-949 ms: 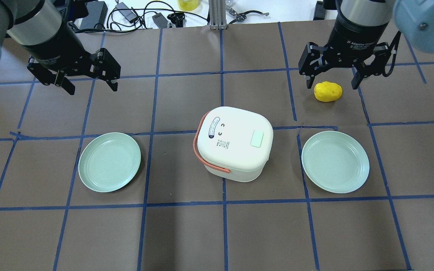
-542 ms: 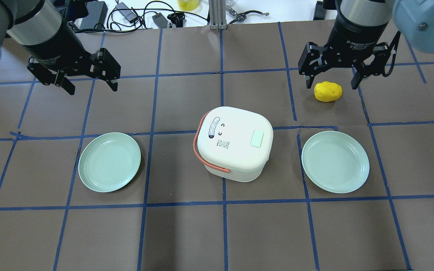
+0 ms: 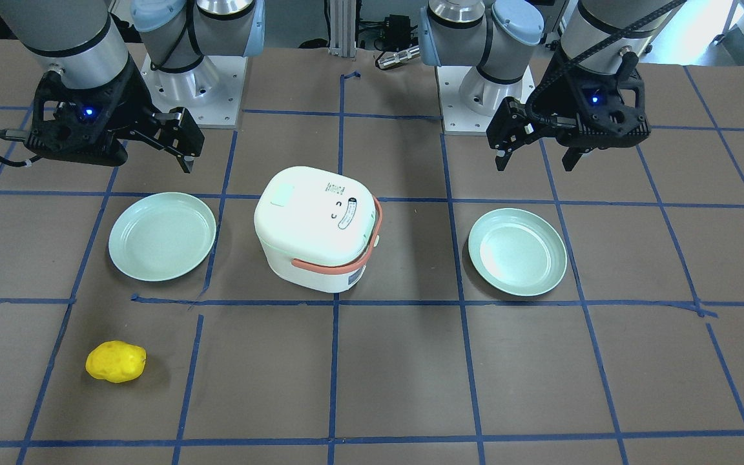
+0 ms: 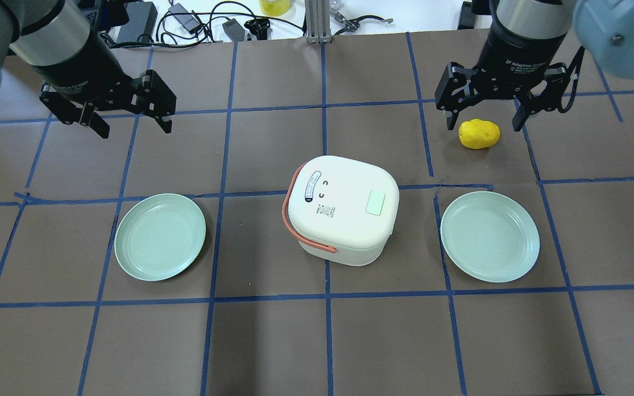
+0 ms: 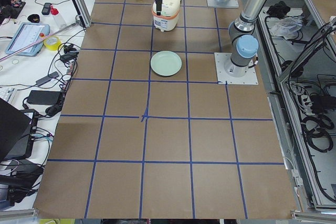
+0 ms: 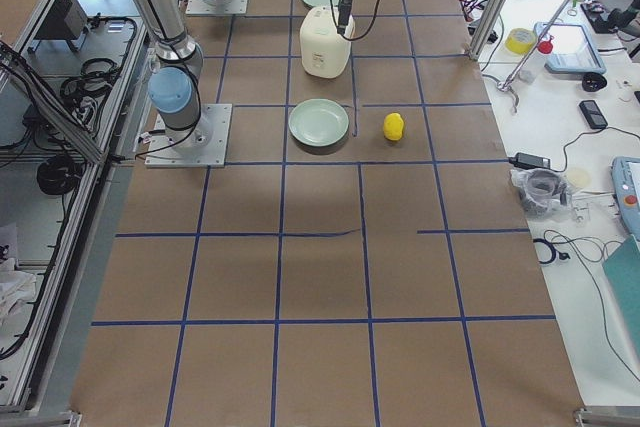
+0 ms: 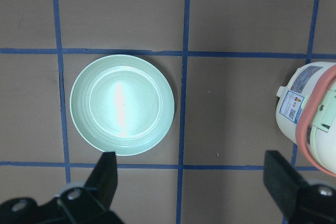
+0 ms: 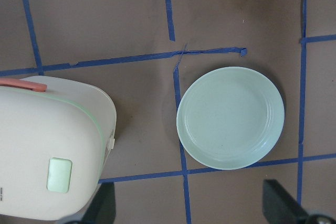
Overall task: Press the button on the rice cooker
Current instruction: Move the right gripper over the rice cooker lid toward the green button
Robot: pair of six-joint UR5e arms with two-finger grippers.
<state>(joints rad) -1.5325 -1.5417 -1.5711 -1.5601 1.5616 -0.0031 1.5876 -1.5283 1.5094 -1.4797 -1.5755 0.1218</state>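
The rice cooker (image 4: 340, 209) stands at the table's middle, white with a salmon-orange handle band and a smiley face on its closed lid. A pale green rectangular button (image 4: 376, 202) sits on the lid's right side; it also shows in the right wrist view (image 8: 59, 175) and in the front view (image 3: 282, 196). My left gripper (image 4: 134, 130) hangs open and empty over the far left, well away from the cooker. My right gripper (image 4: 485, 125) hangs open and empty over the far right, high above the right plate's area, short of a yellow lemon-like object (image 4: 479, 133).
A pale green plate (image 4: 160, 236) lies left of the cooker and another (image 4: 489, 236) lies right of it. Cables and small gear lie beyond the far table edge (image 4: 196, 22). Blue tape lines grid the brown table.
The right gripper has shifted very slightly; the left gripper, cooker, plates and yellow object have not moved.
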